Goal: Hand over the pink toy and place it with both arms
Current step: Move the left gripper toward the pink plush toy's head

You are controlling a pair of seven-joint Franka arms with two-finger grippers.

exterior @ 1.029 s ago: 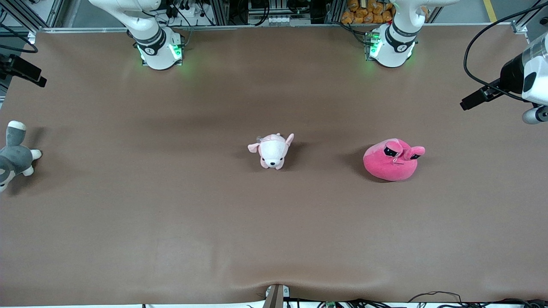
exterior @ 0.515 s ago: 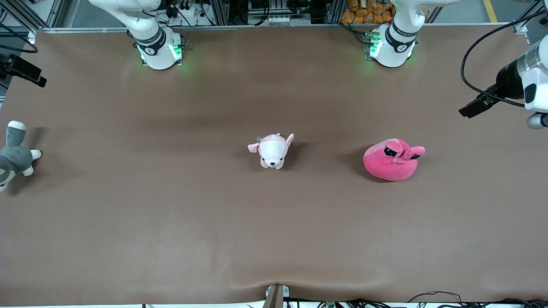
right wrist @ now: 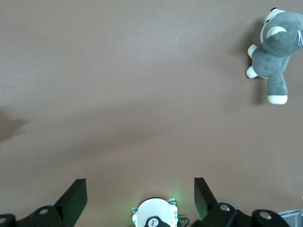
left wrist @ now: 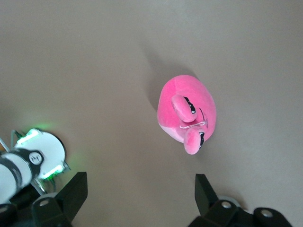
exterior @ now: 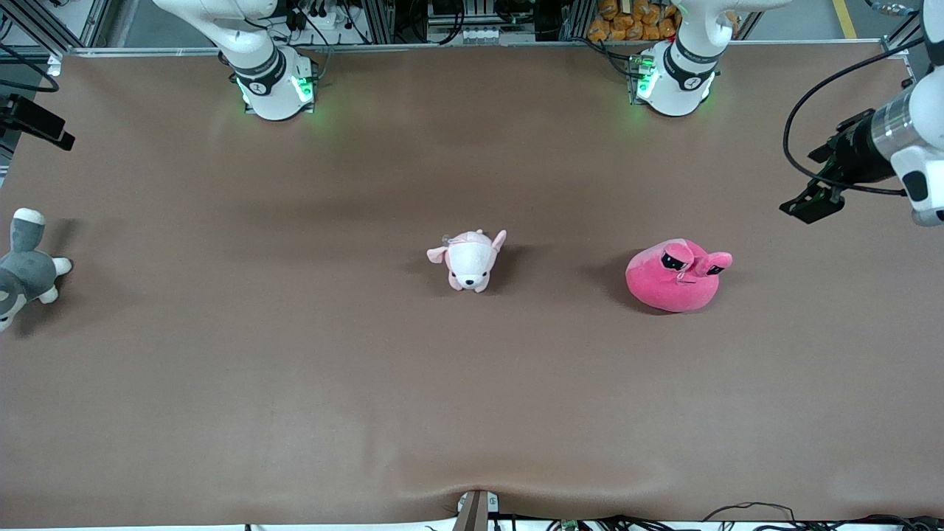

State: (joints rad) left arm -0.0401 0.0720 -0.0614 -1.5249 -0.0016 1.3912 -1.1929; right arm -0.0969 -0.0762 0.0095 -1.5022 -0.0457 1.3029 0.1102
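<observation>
Left gripper (left wrist: pixel 137 189) hangs with jaws wide and empty over the bench (exterior: pixel 295 383) at the pink toy's (exterior: pixel 672 275) two o'clock. Right gripper (right wrist: pixel 137 191), jaws wide, empty, waits.

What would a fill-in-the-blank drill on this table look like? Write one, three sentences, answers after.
1. The hot-pink rounded plush toy lies toward the ____ arm's end of the brown table.
2. The left gripper hangs over the table near that toy with its fingers ____.
3. The small pale pink-and-white puppy plush sits between the hot-pink toy and the ____ plush.

Missing words: left; open; grey-and-white
</observation>
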